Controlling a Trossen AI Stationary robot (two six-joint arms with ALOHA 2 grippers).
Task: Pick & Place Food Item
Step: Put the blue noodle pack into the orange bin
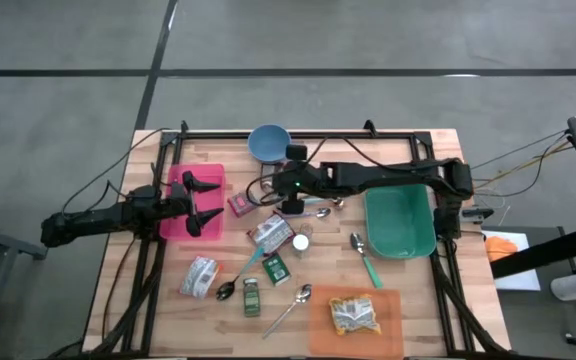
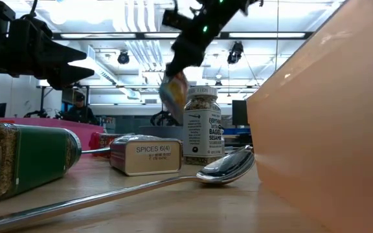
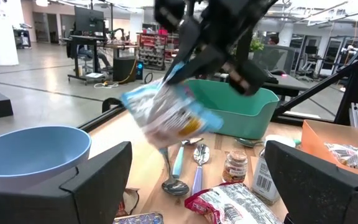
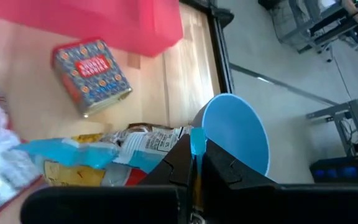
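Observation:
A blue, white and yellow food packet [image 3: 166, 115] hangs in the air over the middle of the table, with my right gripper [image 3: 188, 53] shut on it. The low view shows the packet [image 2: 173, 90] well above the table top, under the gripper [image 2: 181, 55]. In the high view the right gripper [image 1: 293, 203] reaches in from the right, between the blue bowl and a red and white packet [image 1: 271, 233] that lies flat on the wood. My left gripper [image 1: 204, 205] waits open and level at the table's left, over the pink tray [image 1: 178, 222], holding nothing. My right gripper pinches the packet's blue sealed end [image 4: 197, 142] between its two fingers; a strip of that end sticks out between them. The fingers slant down from the table's right side. The packet hangs tilted below them, clear of the table.
A blue bowl [image 1: 269, 143] stands at the far edge and a green bin [image 1: 400, 222] at the right. An orange board [image 1: 356, 320] with a packet lies near the front. Spice tins [image 1: 275, 267], a white-lidded jar [image 1: 252, 296], a patterned tin [image 4: 92, 76] and spoons [image 1: 288, 310] are scattered mid-table.

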